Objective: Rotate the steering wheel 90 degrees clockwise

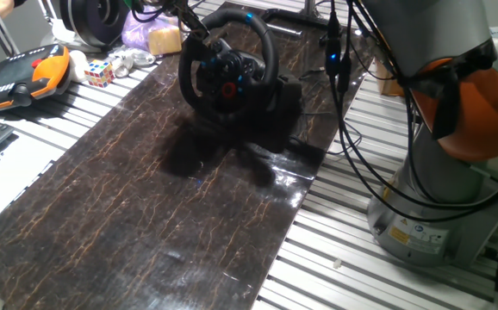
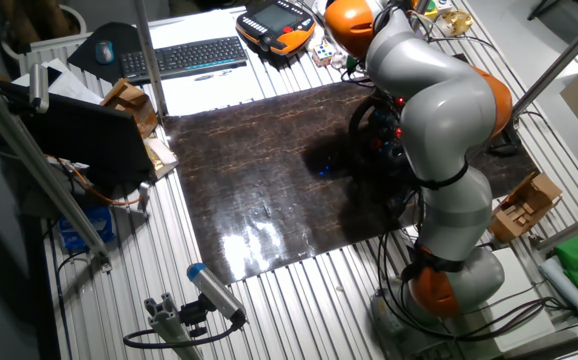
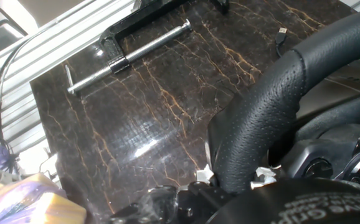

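Note:
The steering wheel (image 1: 227,71) stands upright on its bulky black base at the far end of the dark marbled mat (image 1: 171,215), with a red button and blue lights on its hub. My gripper (image 1: 196,33) sits at the rim's upper left. In the hand view the thick stitched rim (image 3: 261,118) runs between my two fingertips (image 3: 205,174), which press on either side, so the gripper (image 3: 233,178) is shut on it. In the other fixed view my arm hides most of the steering wheel (image 2: 367,130) and all of the gripper.
A metal clamp bar (image 3: 130,53) and a loose cable plug (image 3: 281,31) lie on the mat beyond the wheel. At the far left are a Rubik's cube (image 1: 99,72), an orange teach pendant (image 1: 21,77), a black spool ring (image 1: 94,19) and a keyboard (image 2: 184,57). Cables (image 1: 344,69) hang near my base (image 1: 438,207).

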Robot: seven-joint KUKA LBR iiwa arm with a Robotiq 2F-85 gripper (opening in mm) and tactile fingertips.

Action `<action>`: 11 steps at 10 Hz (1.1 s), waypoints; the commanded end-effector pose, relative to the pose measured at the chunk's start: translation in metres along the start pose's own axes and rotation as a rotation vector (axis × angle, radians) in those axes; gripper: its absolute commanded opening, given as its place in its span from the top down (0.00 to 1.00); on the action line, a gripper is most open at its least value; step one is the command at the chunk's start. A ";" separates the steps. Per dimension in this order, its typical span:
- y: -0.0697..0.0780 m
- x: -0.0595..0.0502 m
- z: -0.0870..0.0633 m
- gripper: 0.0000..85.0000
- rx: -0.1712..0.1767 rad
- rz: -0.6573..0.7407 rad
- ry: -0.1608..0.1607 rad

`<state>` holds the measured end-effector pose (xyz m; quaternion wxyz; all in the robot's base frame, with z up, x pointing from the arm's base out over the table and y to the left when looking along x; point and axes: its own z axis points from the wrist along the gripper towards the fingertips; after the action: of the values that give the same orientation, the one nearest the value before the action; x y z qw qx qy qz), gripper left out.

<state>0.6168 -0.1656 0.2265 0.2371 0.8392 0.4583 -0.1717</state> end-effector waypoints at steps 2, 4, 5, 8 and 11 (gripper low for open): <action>0.000 0.000 0.000 0.99 -0.002 -0.006 0.006; 0.000 0.000 0.000 0.99 -0.002 -0.003 0.010; 0.000 0.000 0.000 0.99 0.001 -0.001 0.008; 0.000 0.000 0.000 0.99 -0.002 -0.002 0.012; 0.000 0.000 0.000 0.99 0.002 -0.001 0.004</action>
<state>0.6168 -0.1657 0.2266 0.2357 0.8394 0.4591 -0.1706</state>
